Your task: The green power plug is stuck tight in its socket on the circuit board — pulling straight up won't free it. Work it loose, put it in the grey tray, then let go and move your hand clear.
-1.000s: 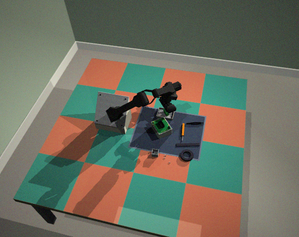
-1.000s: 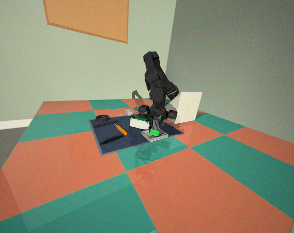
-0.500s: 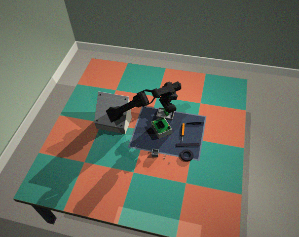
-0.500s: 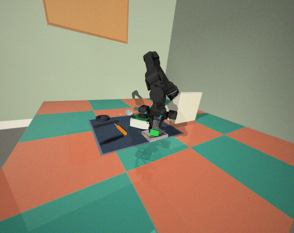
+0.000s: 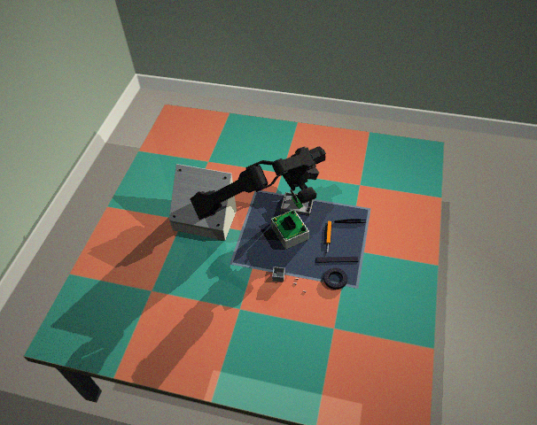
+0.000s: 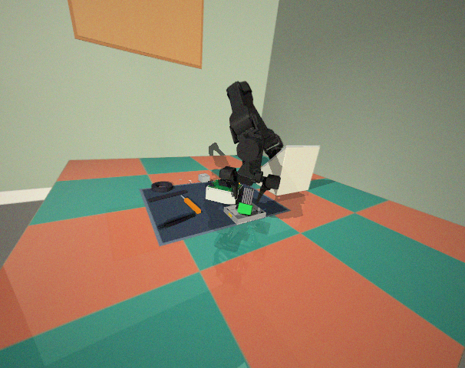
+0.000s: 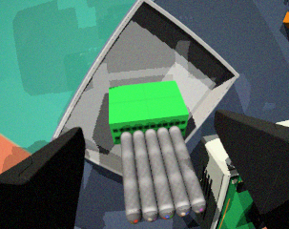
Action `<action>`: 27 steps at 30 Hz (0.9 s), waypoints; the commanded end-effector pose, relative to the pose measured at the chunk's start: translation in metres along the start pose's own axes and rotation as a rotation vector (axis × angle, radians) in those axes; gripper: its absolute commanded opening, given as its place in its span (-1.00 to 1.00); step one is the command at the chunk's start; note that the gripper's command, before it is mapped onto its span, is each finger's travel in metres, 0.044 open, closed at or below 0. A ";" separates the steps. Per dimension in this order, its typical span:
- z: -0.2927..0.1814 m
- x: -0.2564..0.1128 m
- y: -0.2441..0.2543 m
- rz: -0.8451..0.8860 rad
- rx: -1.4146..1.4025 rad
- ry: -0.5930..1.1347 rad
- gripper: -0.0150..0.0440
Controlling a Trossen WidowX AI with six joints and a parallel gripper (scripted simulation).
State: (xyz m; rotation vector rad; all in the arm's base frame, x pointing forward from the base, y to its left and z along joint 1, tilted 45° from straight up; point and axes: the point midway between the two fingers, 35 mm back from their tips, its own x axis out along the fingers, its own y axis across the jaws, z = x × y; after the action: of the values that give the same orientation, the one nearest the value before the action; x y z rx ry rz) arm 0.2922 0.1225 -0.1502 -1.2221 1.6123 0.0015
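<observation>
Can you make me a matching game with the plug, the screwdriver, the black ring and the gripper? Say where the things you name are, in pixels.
1. green plug (image 6: 245,208) (image 7: 148,102)
2. screwdriver (image 5: 328,232) (image 6: 192,205)
3. black ring (image 5: 326,278) (image 6: 161,188)
4. gripper (image 6: 250,194) (image 7: 151,126)

A. orange handle
B. open
C. in the grey tray (image 5: 283,203) (image 6: 251,218) (image 7: 80,109)
D. at a mat (image 5: 268,251) (image 6: 177,211) corner

Pairs: 1-C, 2-A, 3-D, 4-B

Matt grey wires on a smooth, plastic-looking green plug (image 6: 245,208) (image 7: 148,104).
</observation>
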 end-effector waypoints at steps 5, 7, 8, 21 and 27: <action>-0.001 0.000 0.000 0.002 -0.001 0.003 1.00; -0.001 0.000 0.000 0.002 -0.001 0.003 1.00; -0.001 0.000 0.000 0.002 -0.001 0.003 1.00; 0.000 -0.008 0.000 0.003 0.000 0.003 1.00; 0.000 -0.073 0.000 0.003 0.001 0.007 1.00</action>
State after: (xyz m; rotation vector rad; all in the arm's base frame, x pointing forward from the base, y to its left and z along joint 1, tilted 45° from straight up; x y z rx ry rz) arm 0.2879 0.1464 -0.1242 -1.2309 1.6372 -0.0048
